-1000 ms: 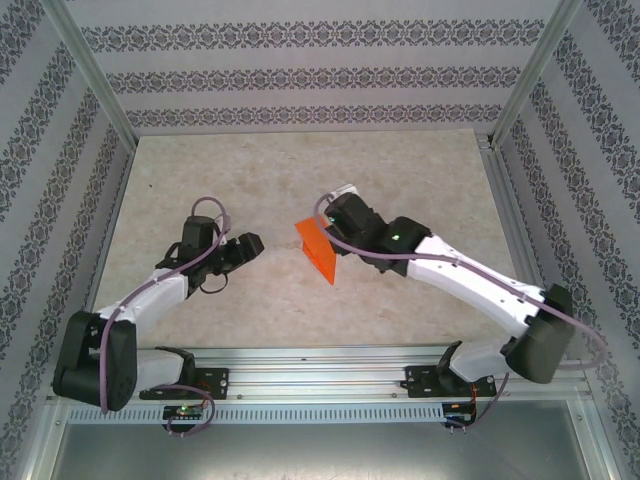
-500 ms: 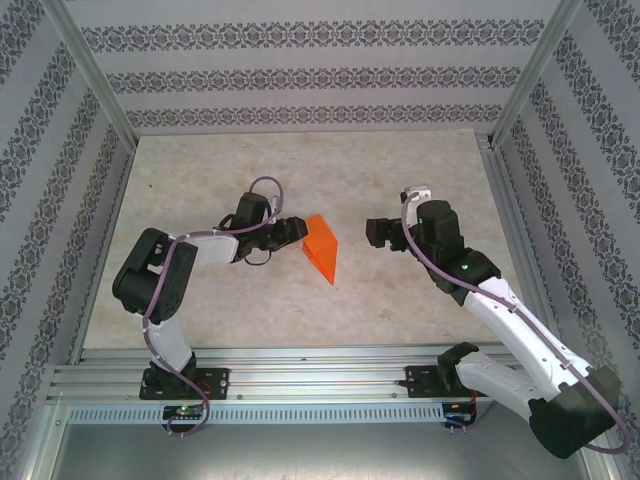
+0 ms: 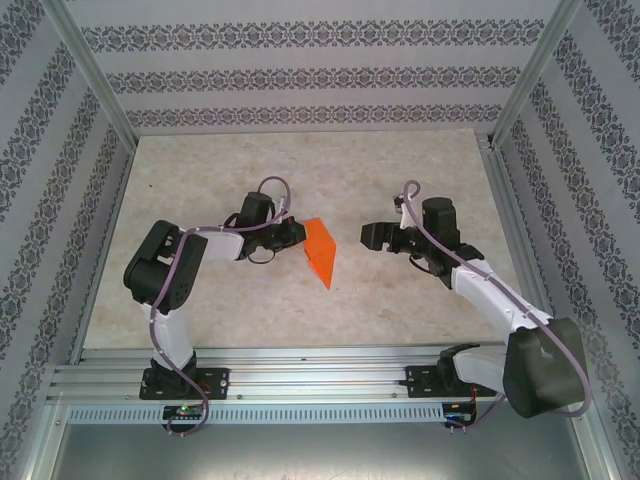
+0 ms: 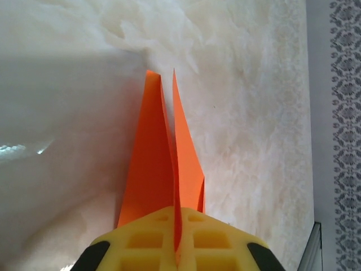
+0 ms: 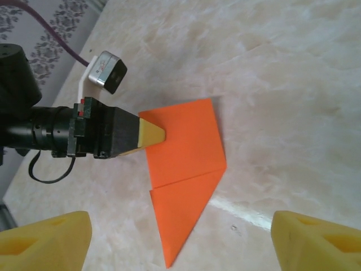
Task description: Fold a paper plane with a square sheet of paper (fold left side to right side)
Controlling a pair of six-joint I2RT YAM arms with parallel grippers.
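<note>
Right wrist: left gripper (image 5: 158, 134) pinches one paper plane (image 5: 189, 148).

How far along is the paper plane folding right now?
Done: the paper plane is already a pointed orange wedge with layered flaps. In hand: the left gripper is shut on its edge, and the right gripper is open and apart from it. Left: since the flaps stand slightly apart in the left wrist view, probably final creasing and release.

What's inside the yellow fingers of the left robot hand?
An edge of the orange paper plane is pinched between the yellow fingers of the shut left gripper. The part inside the grip is covered by them, so how far it reaches cannot be seen.
</note>
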